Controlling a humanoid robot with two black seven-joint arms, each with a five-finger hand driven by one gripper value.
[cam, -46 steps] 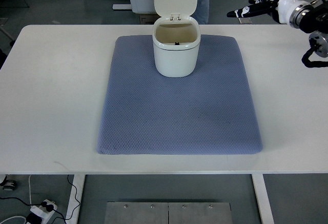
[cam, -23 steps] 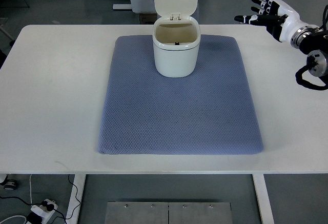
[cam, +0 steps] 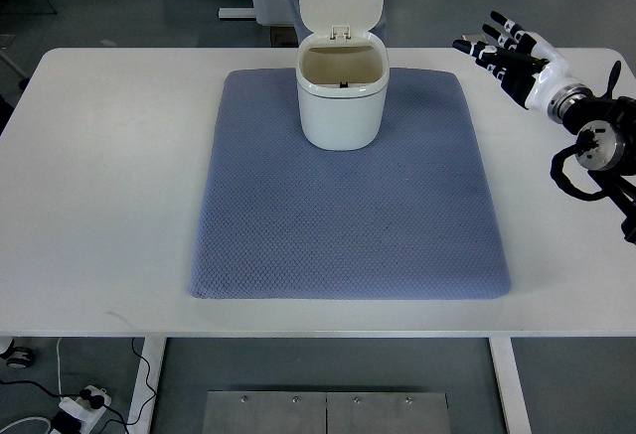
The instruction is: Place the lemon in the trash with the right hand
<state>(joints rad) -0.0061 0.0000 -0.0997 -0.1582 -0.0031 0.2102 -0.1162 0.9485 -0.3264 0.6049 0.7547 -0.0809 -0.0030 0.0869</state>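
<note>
Reaching in from the right edge, my right robot hand hovered over the far right part of the white bench, fingers spread and holding nothing. To its left, well apart, stood the white trash bin with its lid tipped up and open, set on the far middle of a blue mat. I could not see the lemon anywhere; the bin's shadowed inside showed no clear sign of it.

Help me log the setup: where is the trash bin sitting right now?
In the top view, the trash bin stands with its lid open at the far middle of the blue mat, to the left of the empty right hand.
</note>
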